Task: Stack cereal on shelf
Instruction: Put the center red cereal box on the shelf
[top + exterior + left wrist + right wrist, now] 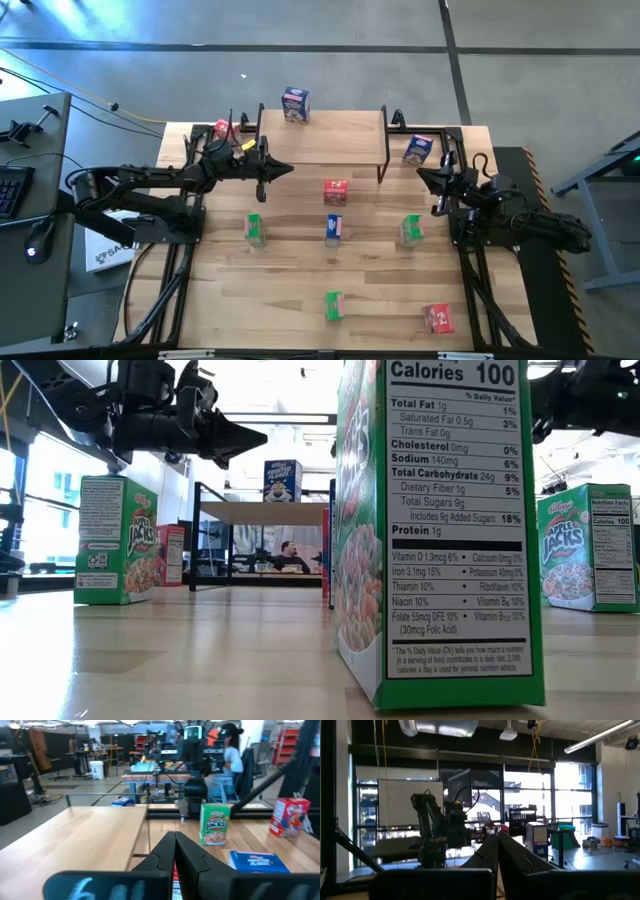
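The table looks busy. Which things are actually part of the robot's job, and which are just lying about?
Part of the job:
- shelf
- blue cereal box on the shelf
- red box, green box and the other small boxes on the table
- left gripper, right gripper

Just lying about:
- keyboard
- mouse
- person behind the table

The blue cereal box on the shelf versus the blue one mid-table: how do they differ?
The blue box on the shelf stands on the raised wooden shelf, near its far edge; the blue box mid-table sits on the tabletop between two green boxes. The shelf box shows its printed front; the other shows mostly its narrow top. Neither hand touches either.
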Controlling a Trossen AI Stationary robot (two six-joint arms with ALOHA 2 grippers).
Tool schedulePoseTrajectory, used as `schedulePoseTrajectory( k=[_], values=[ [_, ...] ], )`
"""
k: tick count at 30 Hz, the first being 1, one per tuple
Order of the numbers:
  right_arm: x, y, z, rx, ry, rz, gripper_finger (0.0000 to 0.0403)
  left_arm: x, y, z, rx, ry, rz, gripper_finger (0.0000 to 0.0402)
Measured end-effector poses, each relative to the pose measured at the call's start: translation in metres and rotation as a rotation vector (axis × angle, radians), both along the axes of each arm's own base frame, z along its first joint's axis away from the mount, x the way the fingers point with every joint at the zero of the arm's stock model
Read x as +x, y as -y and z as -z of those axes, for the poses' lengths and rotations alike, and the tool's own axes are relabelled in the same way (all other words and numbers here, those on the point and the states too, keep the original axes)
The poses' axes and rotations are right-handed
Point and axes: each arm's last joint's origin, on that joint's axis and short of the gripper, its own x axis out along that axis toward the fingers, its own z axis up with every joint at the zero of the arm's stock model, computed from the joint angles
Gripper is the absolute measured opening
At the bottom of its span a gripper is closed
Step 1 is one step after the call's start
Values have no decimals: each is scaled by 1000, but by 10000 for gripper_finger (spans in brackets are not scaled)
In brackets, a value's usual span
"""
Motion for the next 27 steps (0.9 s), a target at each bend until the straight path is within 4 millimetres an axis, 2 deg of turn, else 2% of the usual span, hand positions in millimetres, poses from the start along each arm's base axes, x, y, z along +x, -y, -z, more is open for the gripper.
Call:
schedulePoseTrajectory(
  k=[6,15,20,27],
  values=[
    [22,7,-22,58,-112,29,41,-7,-11,-3,-5,31,-2,0],
    [75,22,-49,134,-303,0,108,-20,-26,-7,-41,42,-43,0],
    [106,30,-55,181,-510,-35,165,-21,-26,-9,40,46,-47,0],
    [152,37,-66,249,-733,-88,261,-25,-31,-9,37,41,-76,0]
  ],
)
